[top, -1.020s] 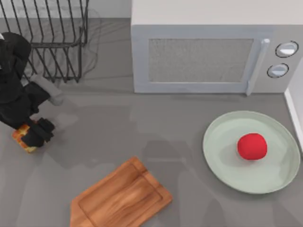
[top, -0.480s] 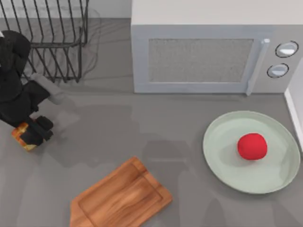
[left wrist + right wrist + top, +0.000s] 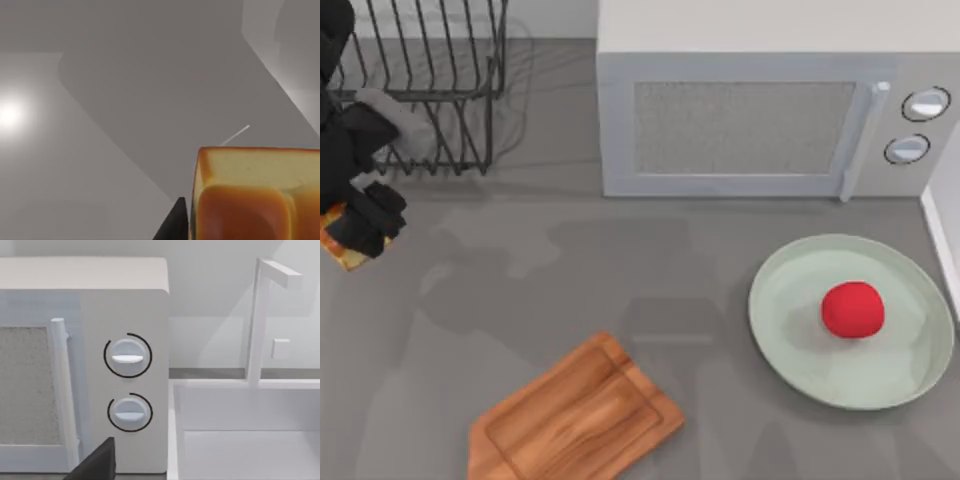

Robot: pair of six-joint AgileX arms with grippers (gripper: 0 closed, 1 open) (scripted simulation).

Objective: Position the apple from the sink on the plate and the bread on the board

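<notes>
1. Bread, a small square golden-brown loaf (image 3: 342,247) with pale yellow sides, sits at the table's 9 o'clock edge, held in the left gripper (image 3: 365,225), whose black fingers are closed on it.
2. In the left wrist view the glossy bread (image 3: 257,195) is close to the camera, with one dark fingertip (image 3: 175,225) beside it.
3. The small bright red round apple (image 3: 852,309) lies on the large pale green round plate (image 3: 790,330), at about 3 o'clock on the table.
4. The rectangular reddish-brown wooden board (image 3: 575,415) lies bare at 6 o'clock, well apart from the bread.
5. The black wire rack (image 3: 430,80) stands at 11 o'clock, and the white microwave (image 3: 760,110) at 12 o'clock.
6. The right wrist view looks at the microwave dials (image 3: 127,357) and the white sink (image 3: 250,430); I cannot tell the state of the right claw.
</notes>
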